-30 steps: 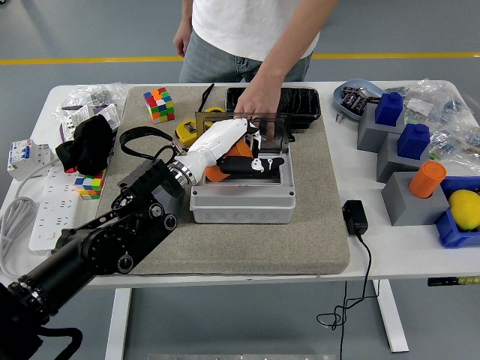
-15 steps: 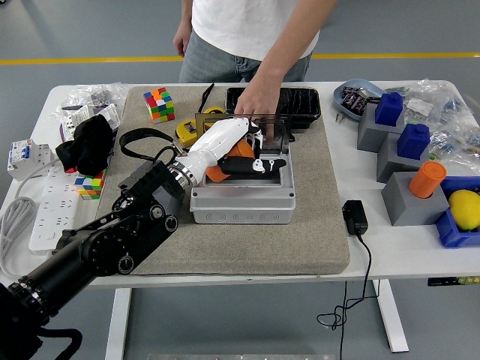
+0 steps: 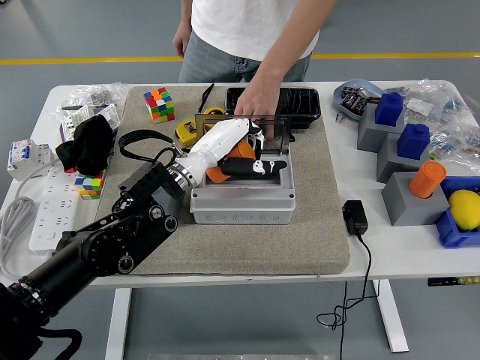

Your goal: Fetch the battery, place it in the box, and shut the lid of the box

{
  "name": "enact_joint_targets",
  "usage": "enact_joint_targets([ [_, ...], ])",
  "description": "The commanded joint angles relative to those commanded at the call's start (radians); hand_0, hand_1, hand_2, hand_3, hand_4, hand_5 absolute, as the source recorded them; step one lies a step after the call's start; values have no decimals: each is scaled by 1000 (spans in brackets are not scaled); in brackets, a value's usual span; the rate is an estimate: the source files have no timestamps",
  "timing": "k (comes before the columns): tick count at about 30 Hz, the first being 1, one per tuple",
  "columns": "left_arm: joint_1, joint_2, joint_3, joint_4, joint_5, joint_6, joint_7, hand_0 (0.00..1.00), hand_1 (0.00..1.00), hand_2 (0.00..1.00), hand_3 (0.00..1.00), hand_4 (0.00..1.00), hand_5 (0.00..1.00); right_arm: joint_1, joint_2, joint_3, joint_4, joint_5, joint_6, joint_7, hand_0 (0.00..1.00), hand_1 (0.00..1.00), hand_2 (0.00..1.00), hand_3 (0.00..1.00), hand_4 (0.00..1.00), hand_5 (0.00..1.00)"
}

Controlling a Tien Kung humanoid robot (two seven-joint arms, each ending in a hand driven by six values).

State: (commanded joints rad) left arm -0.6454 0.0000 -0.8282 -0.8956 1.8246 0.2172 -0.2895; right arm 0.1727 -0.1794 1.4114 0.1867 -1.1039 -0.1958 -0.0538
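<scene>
We see our left hand (image 3: pixel 238 154) reaching in from seven o'clock over the open top of the grey box (image 3: pixel 241 196), which sits on the felt mat (image 3: pixel 315 225) at the middle of the white table (image 3: pixel 420 259). Its white-shelled back faces up and one black finger lies stretched out straight across the box's open top; an orange shape shows under the palm, but we cannot tell whether the fingers grip the battery or whether that shape is the battery at all. At twelve o'clock from the box, the person's hand (image 3: pixel 259 97) rests on the clear lid (image 3: pixel 271 129), which stands raised at the box's far edge. A black tray (image 3: pixel 304 103) lies just behind the lid. Our right hand is out of sight.
</scene>
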Motion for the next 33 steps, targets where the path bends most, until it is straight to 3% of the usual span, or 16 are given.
enact_joint_targets([
  [6, -11, 0, -27, 29, 13, -22, -3, 129, 86, 116, 130, 965, 702, -1, -1, 0, 0, -1, 0, -2, 843, 765, 751, 806, 998, 998],
  [7, -11, 0, -30, 30, 15, -24, -3, 178, 193, 197, 221, 975, 707, -1, -2, 1, -1, -2, 1, -2, 843, 765, 751, 806, 998, 998],
  [10, -12, 0, -34, 30, 18, -24, -4, 178, 193, 197, 221, 975, 707, -1, -1, 4, -2, -5, 2, -3, 843, 765, 751, 806, 998, 998],
  [24, 0, 0, 23, -47, -30, -5, -22, 184, 242, 225, 270, 998, 724, 0, 0, 6, -1, -3, 2, -2, 842, 765, 751, 805, 998, 998],
  [25, 0, 0, 28, -50, -32, -4, -23, 222, 270, 241, 278, 998, 722, 0, 0, 7, -1, -4, 2, -2, 842, 765, 751, 805, 998, 998],
  [30, -6, 0, 40, -49, -30, 0, -28, 222, 270, 241, 278, 998, 722, 2, -1, 4, 0, -1, 2, -2, 842, 765, 751, 805, 998, 998],
  [31, -7, 0, 39, -47, -27, 2, -29, 271, 309, 277, 319, 998, 722, 2, -1, 4, 0, 0, 2, -2, 840, 765, 751, 805, 998, 998],
  [33, -9, 0, 34, -39, -20, 4, -32, 271, 309, 277, 319, 998, 722, 2, -1, 4, 0, -1, 2, -2, 840, 765, 751, 805, 998, 998],
])
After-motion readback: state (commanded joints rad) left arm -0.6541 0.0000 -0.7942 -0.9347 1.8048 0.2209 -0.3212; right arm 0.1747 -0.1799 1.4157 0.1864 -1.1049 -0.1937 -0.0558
